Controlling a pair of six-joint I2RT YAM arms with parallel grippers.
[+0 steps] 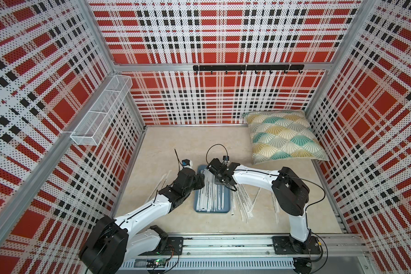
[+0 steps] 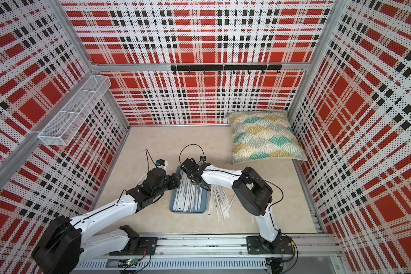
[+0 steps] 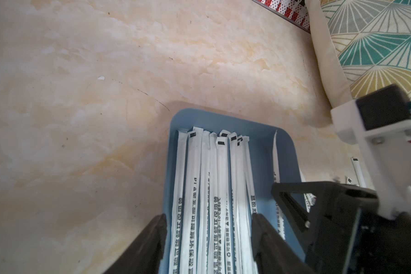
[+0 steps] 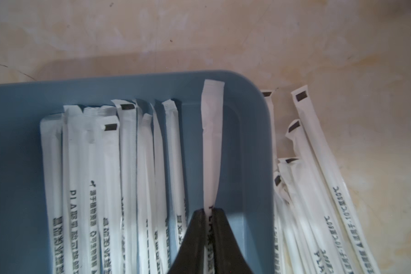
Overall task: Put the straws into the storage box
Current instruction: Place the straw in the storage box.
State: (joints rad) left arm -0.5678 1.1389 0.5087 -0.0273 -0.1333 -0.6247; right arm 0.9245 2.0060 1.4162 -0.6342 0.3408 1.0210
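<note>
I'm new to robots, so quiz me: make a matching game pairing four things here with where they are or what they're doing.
Things:
1. right fingers
2. left fingers
3. patterned cushion
4. white wire basket

States and places:
A. hung on a side wall
B. open, over straws in the blue storage box
C. shut on a single straw
D. lying in a far corner of the table

Pairs: 1-C, 2-B, 3-D, 4-A

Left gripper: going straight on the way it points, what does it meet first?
Probably the straws lying in the storage box: the open left gripper straddles that pile, angled down along it. How far above is unclear.
</note>
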